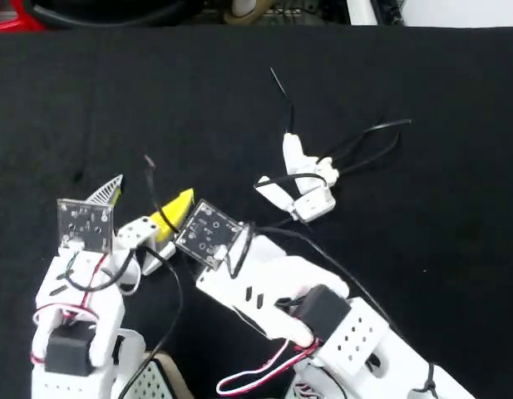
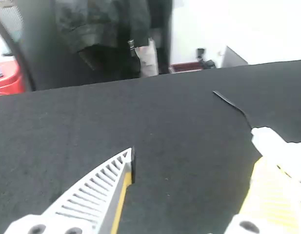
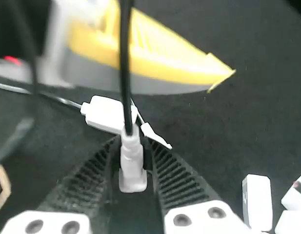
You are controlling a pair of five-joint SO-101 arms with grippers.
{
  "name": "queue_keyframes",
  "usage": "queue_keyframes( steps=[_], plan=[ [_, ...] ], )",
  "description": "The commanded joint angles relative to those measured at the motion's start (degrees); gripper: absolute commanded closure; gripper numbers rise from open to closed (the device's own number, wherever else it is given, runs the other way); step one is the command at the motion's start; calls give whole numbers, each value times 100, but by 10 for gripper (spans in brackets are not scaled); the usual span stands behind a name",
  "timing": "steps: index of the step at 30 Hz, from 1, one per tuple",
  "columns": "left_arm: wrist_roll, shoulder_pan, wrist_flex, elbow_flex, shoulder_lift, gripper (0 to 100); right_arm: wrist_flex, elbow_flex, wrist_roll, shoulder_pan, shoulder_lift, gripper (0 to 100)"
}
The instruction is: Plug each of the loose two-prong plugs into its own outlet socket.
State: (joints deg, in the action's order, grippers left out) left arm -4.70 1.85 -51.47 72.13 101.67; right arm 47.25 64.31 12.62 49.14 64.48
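Fingers point(image 3: 87, 183) of the right gripper point(image 3: 133, 146) are closed narrowly on a white plug point(image 3: 130, 173), which is pinched between the two black ribbed pads. Its black cable point(image 3: 125, 58) is led out past the fingertips. Just beyond the fingertips a second white piece point(image 3: 109, 115) is seen lying on the cloth below the held plug; whether it is a plug or a socket cannot be told. Farther out from the fingertips, the yellow finger point(image 3: 155, 48) of the left gripper point(image 2: 195, 156) is met. That gripper is spread wide and nothing is held in it; the plug is seen just beside its yellow finger. Well apart from both sets of fingers, a white cluster point(image 1: 306, 184) of plugs and sockets with thin cables is found on the black cloth point(image 1: 439, 274).

The step in hand is judged to be the grasp of one plug, with its insertion not yet made. For the next move a free socket must be chosen and steadied, probably by the open left gripper. The prongs, whose facing cannot be made out, must be lined up with the slots before the plug is pressed home. Drag from the cable should be allowed for.
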Motion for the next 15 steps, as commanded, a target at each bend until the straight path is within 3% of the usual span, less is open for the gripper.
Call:
queue_keyframes(
  steps=[1,5,8,12,15],
  plan=[
    [53,391,-519,-708,9,625,-264,48,62,70,119,987],
    [-378,400,-818,-822,9,625,-255,-22,9,-299,119,987],
    [-835,-40,-809,-664,9,625,-264,-75,-44,-404,119,987],
    [-1169,-1235,-809,-338,9,625,-369,-22,-501,-396,66,987],
    [-1530,-2229,-809,4,9,625,-1292,330,-1178,-378,-338,987]
  ],
)
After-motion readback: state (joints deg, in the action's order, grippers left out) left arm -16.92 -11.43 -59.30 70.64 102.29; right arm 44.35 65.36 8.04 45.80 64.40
